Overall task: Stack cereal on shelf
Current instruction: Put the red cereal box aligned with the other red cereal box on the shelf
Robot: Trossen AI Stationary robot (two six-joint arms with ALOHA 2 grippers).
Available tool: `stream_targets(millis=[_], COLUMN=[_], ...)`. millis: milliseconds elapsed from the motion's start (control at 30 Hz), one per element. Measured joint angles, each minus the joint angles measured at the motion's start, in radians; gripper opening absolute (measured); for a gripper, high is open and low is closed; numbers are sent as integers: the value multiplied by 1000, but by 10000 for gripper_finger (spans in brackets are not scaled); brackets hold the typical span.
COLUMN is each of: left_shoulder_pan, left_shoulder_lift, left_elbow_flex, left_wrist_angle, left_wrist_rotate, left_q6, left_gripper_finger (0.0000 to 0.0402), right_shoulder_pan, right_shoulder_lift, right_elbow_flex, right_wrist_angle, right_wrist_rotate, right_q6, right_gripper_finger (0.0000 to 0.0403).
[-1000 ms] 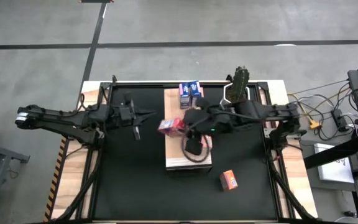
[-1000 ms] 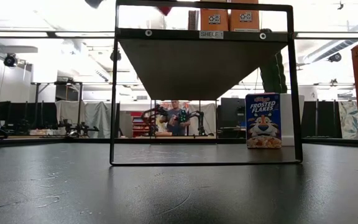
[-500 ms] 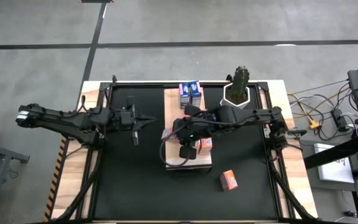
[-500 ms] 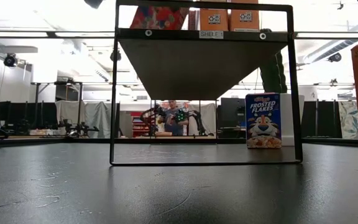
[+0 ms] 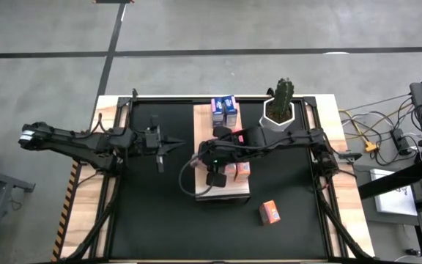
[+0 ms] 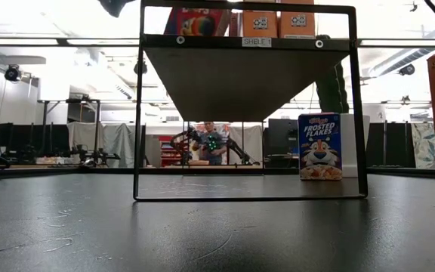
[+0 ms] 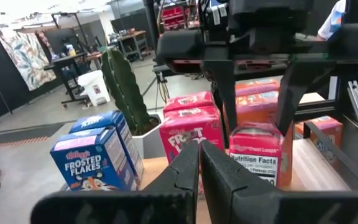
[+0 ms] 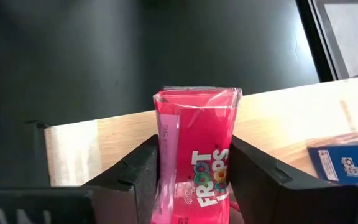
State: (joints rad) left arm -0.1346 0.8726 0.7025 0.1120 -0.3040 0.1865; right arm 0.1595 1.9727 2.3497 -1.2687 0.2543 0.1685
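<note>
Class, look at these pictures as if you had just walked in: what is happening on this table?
The right gripper stands a pink-red Froot Loops box on the wooden shelf, its fingers on either side of the box. More cereal boxes already stand on the board's far end, and one orange box lies on the black mat. The left gripper waits shut beside the shelf.

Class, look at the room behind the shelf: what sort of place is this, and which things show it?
Probably a robotics workshop: benches with equipment along the back, another robot arm rig in the distance, bare concrete floor.
</note>
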Motion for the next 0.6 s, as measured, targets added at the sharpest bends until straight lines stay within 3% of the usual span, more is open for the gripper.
stream_targets(millis=[233, 433, 600], left_shoulder_pan=[-15, -24, -24], left_shoulder_lift=[3, 17, 89], left_elbow_flex=[0, -1, -9], left_wrist_angle=[-61, -169, -171], left_wrist_rotate=[11, 206, 235], left_q6=[-6, -13, -1], left_gripper_finger=[0, 0, 0], right_shoulder_pan=[-25, -35, -36], right_shoulder_lift=[0, 0, 0], right_elbow_flex=[0, 0, 0], right_wrist_angle=[0, 4, 22], right_wrist_rotate=[0, 0, 0], right_q6=[15, 18, 22], right_gripper_finger=[188, 199, 199])
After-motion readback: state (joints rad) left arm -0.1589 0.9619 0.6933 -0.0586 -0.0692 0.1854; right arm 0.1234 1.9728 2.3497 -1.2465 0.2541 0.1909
